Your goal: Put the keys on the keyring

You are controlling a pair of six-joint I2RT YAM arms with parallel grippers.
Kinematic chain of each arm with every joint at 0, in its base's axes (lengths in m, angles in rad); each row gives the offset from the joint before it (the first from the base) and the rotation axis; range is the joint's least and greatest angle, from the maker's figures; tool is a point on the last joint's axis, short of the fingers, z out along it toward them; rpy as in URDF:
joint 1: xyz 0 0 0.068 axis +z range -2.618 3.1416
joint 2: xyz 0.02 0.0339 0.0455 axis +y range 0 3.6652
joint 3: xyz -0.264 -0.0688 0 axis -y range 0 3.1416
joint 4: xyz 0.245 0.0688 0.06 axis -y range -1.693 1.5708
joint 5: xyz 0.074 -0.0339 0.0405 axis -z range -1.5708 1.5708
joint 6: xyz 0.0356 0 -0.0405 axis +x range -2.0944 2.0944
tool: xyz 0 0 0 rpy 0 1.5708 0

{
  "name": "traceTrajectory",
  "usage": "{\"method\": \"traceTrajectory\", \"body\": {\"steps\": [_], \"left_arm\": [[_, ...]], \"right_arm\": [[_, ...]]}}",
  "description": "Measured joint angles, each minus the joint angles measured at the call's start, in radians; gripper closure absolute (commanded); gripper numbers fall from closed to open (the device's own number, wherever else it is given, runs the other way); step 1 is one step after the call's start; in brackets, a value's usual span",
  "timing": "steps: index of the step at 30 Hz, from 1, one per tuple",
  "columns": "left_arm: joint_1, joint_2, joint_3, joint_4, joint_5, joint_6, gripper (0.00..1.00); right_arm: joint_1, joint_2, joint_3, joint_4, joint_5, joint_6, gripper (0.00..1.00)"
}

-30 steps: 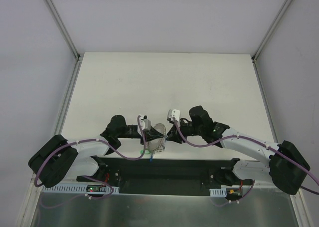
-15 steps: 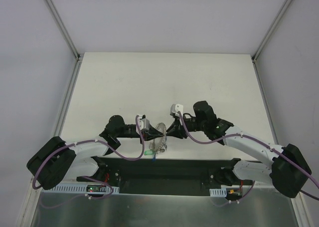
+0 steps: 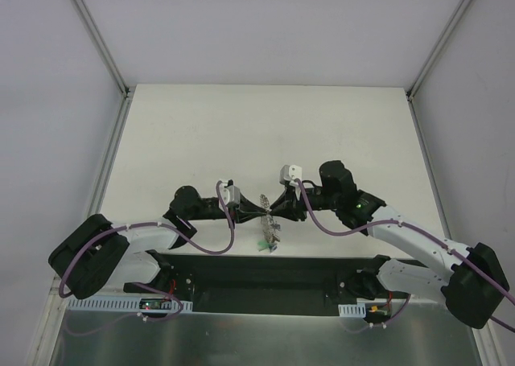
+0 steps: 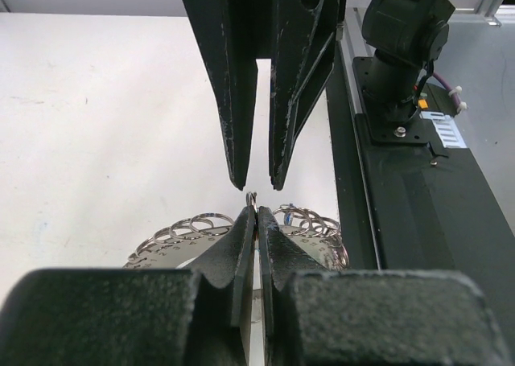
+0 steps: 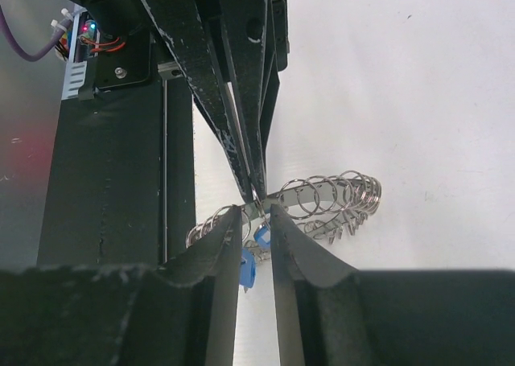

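The keyring [image 3: 269, 231], a silvery band edged with several small split rings, hangs edge-on between the two grippers. My left gripper [image 4: 257, 213] is shut on the keyring's band [image 4: 185, 231]. My right gripper [image 5: 257, 213] faces it tip to tip, its jaws a narrow gap apart around the keyring's edge [image 5: 322, 191] without pinching it. In the right wrist view the left gripper [image 5: 253, 191] reaches down onto the band from above. Blue-headed keys [image 5: 248, 269] dangle under the ring between the right fingers. In the top view the left gripper [image 3: 259, 214] and right gripper [image 3: 272, 213] nearly touch.
The white table [image 3: 265, 133] stretches away beyond the grippers, with pale walls on three sides. The black base plate [image 3: 265, 273] runs along the near edge just under the ring. The right arm's base [image 4: 398, 60] stands on it.
Both grippers have moved up with the keyring, which has turned from a flat view to edge-on. The right jaws have narrowed and come in onto the ring's edge.
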State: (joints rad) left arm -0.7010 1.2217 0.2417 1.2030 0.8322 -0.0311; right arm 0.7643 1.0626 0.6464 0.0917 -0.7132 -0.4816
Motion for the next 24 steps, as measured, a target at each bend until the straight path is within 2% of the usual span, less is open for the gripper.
{"method": "traceTrajectory", "body": {"steps": [12, 23, 24], "left_arm": [[0.0, 0.039, 0.0, 0.041, 0.0, -0.074, 1.0], [0.0, 0.035, 0.0, 0.043, 0.0, -0.087, 1.0], [0.0, 0.035, 0.0, 0.045, 0.0, -0.088, 1.0]], "right_arm": [[-0.002, 0.024, 0.006, -0.007, -0.001, -0.02, 0.77], [-0.004, 0.064, 0.019, -0.023, -0.016, -0.031, 0.91], [-0.004, 0.064, 0.022, -0.025, -0.02, -0.031, 0.96]]}}
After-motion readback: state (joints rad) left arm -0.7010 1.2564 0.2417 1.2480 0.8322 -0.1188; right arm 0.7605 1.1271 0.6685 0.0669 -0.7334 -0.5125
